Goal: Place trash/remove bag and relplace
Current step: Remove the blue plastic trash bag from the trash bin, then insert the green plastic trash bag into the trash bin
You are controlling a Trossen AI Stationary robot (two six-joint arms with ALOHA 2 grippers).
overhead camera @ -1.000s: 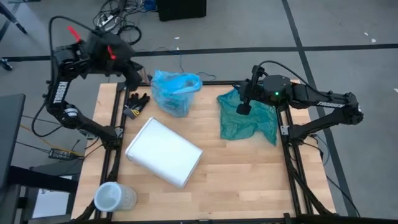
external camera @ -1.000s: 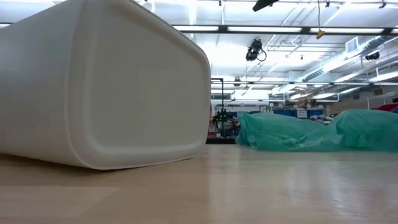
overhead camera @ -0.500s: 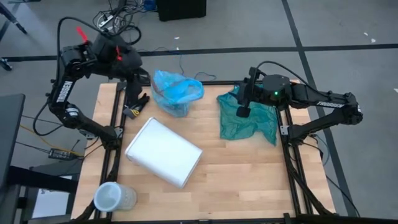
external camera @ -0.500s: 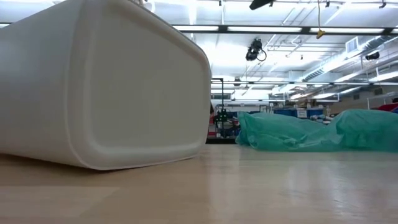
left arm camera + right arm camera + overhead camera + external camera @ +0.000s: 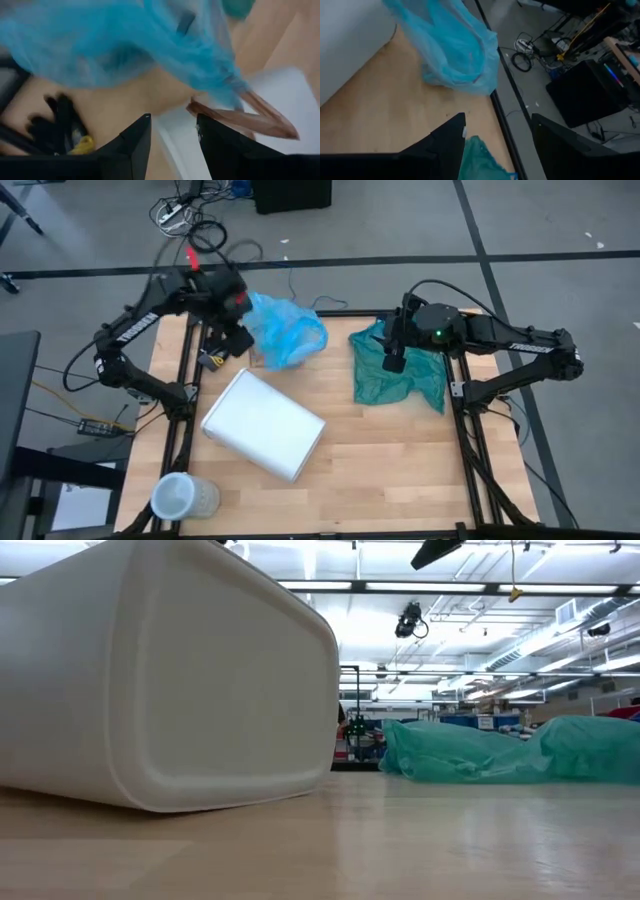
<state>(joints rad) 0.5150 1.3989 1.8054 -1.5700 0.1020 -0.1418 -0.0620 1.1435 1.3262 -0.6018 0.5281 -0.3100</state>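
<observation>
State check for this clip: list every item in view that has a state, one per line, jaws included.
light blue bag: crumpled on the table's far edge, out of the bin, not gripped.
white bin: tipped on its side, no liner in view.
teal-green bag: lying rumpled, flat on the table.
black gloves: lying at the far left edge.
clear cup: standing at the near left corner.
left gripper: jaws open, empty.
right gripper: jaws open, empty.

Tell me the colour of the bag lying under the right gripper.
Darker teal-green bag, crumpled on the table; it shows best in the high view.
</observation>
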